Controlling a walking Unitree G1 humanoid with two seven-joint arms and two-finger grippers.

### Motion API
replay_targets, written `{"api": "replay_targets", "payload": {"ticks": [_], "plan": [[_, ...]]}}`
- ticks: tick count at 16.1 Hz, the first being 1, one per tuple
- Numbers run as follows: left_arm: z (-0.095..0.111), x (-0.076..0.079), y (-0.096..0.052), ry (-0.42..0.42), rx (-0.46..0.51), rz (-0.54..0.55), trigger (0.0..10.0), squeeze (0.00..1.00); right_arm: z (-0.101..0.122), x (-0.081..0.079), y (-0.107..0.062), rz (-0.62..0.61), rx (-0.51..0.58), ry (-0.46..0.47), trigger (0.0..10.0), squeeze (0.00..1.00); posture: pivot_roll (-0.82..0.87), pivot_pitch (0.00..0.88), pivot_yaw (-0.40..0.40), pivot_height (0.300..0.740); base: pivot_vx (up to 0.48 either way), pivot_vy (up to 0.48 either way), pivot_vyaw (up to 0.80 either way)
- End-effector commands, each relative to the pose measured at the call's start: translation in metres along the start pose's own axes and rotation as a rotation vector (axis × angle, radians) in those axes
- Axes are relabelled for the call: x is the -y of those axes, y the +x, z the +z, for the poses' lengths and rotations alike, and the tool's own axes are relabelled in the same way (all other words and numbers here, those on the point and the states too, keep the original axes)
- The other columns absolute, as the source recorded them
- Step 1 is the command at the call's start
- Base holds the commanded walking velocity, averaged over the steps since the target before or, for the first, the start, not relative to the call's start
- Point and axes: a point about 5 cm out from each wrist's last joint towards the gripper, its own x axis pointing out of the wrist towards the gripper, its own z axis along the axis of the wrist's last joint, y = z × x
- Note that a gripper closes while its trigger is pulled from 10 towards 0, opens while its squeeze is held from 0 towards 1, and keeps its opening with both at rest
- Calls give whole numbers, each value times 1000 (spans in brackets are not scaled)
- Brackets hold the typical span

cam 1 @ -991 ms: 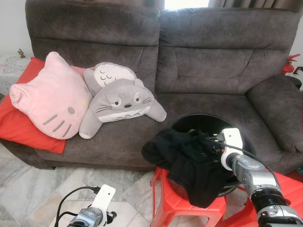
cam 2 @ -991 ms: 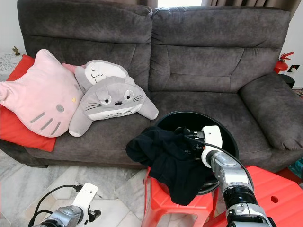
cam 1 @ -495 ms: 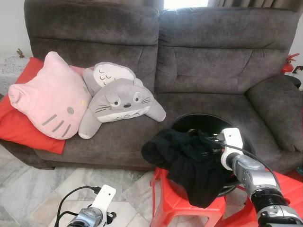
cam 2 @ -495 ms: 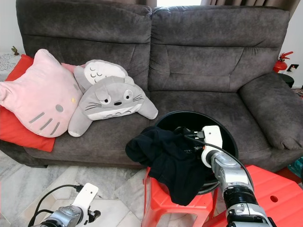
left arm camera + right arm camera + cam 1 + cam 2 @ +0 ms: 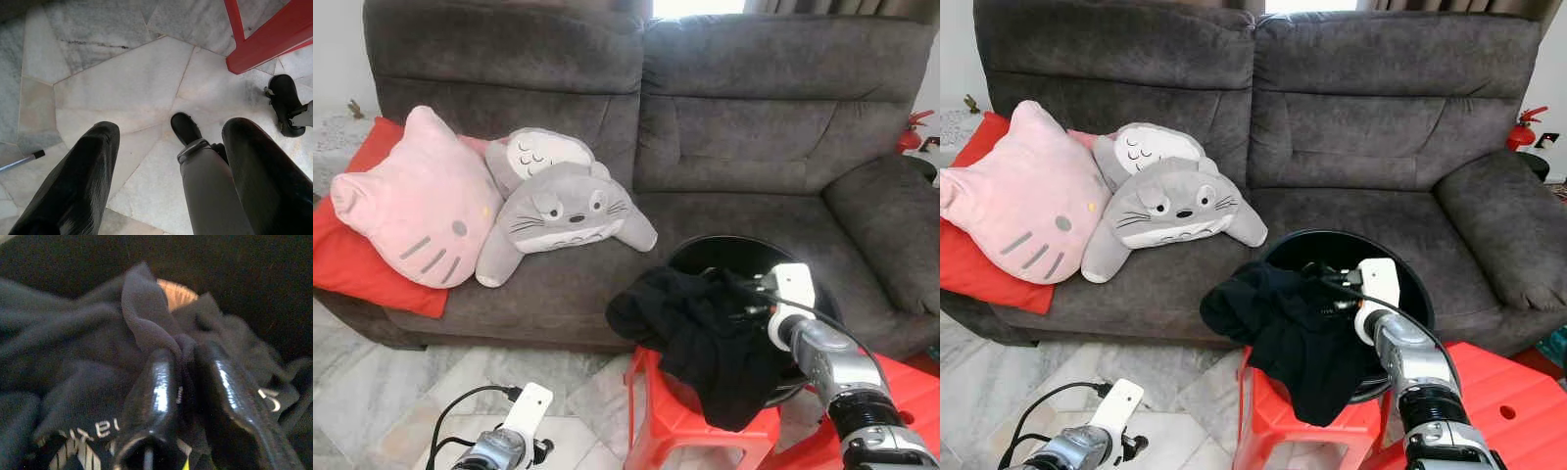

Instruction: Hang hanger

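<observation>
A black garment (image 5: 705,343) spills out of a round black basin (image 5: 729,248) and hangs over its front rim. The basin stands on a red plastic stool (image 5: 658,416) in front of the sofa. My right gripper (image 5: 183,352) reaches into the basin from the right, shut on a raised fold of the black garment (image 5: 146,318). A small tan piece (image 5: 177,293) shows behind that fold; I cannot tell what it is. My left gripper (image 5: 171,128) hangs low at the left, open over the marble floor, holding nothing.
A dark grey sofa (image 5: 744,127) fills the back, with a pink cat cushion (image 5: 416,201), a grey plush (image 5: 563,211) and a red cushion (image 5: 352,264) on its left seat. A second red stool (image 5: 1498,406) stands at the right. My own feet (image 5: 186,128) show below the left gripper.
</observation>
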Motion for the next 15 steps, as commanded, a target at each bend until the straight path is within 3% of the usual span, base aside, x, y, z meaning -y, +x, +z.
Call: {"api": "replay_targets", "payload": {"ticks": [1,4,6,9,15], "plan": [[-1,-2,0,1,-12,-2,10000,0,10,2,-3,-13,60,17,0,0,-160,0,-36,740,0,0,0],[-2,-2,0,4,-13,-1,10000,0,23,3,-8,-37,131,7,0,0,-160,0,-33,740,0,0,0],[-3,-2,0,7,-15,-1,10000,0,50,-8,-18,5,315,2,0,0,-162,0,-29,740,0,0,0],[-3,-2,0,8,-16,1,10000,0,85,-21,-33,64,500,-5,0,0,-165,0,-27,740,0,0,0],[-2,-3,0,2,-14,4,10000,0,137,-32,-60,109,737,16,0,0,-166,0,-25,740,0,0,0]]}}
